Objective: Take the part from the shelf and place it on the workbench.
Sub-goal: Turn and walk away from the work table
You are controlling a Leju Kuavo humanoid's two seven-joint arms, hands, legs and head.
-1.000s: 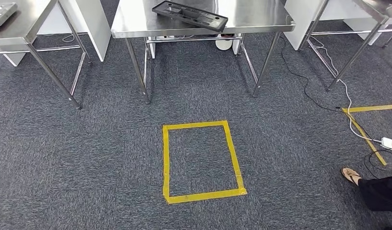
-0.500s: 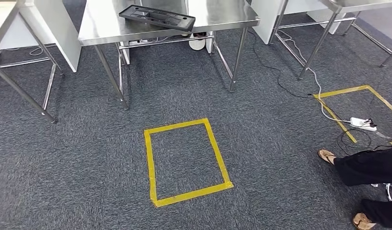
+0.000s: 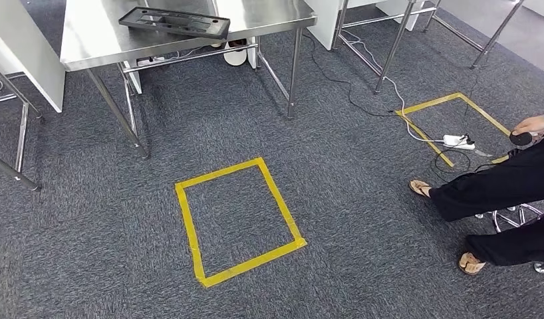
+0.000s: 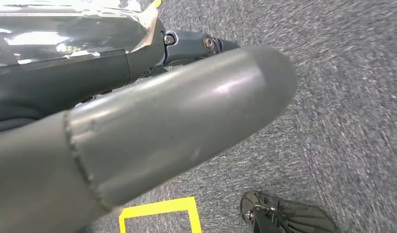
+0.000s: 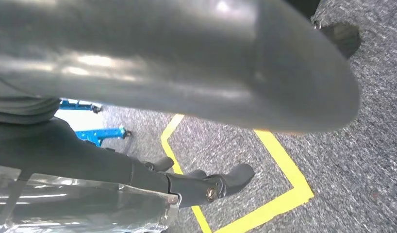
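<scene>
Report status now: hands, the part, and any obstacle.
Both hands empty. Black part lies on steel workbench. Seated person and floor cable at right.

A robotics test lab or workshop, probably: grey carpet tiles (image 3: 362,199) marked with yellow tape rectangles (image 3: 237,219), bare stainless steel workbenches (image 3: 90,40), loose cables (image 3: 362,100) running to a power strip (image 3: 457,140) on the floor
</scene>
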